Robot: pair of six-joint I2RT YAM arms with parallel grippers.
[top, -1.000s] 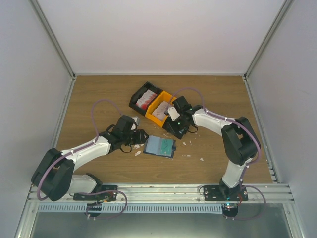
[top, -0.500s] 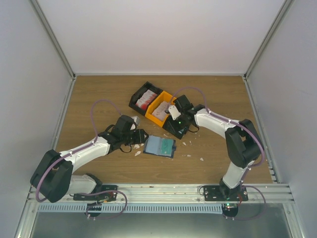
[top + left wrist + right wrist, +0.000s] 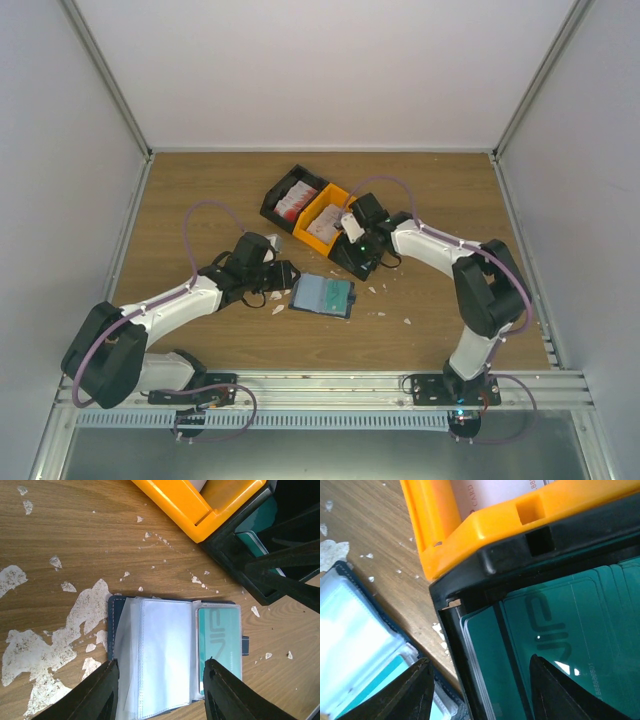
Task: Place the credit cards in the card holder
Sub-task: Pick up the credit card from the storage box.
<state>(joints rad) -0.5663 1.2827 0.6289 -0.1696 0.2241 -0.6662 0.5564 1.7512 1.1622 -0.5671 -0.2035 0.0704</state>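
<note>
The card holder lies open on the wood, clear sleeves up, with one teal card in its right pocket. In the top view the card holder sits mid-table. My left gripper is open, its fingers either side of the sleeves at the holder's near end. A stack of teal credit cards fills a black bin. My right gripper is open over that bin's corner: one finger hangs outside the wall above the holder, the other above the teal cards. Nothing is held.
An orange bin with white credit cards stands against the black bin. A second black bin with white and red cards is behind it. White scraps and worn patches dot the wood around the holder.
The right gripper's jaws have spread wider above the teal cards, and that arm has shifted slightly. The left arm and the card holder have not moved.
</note>
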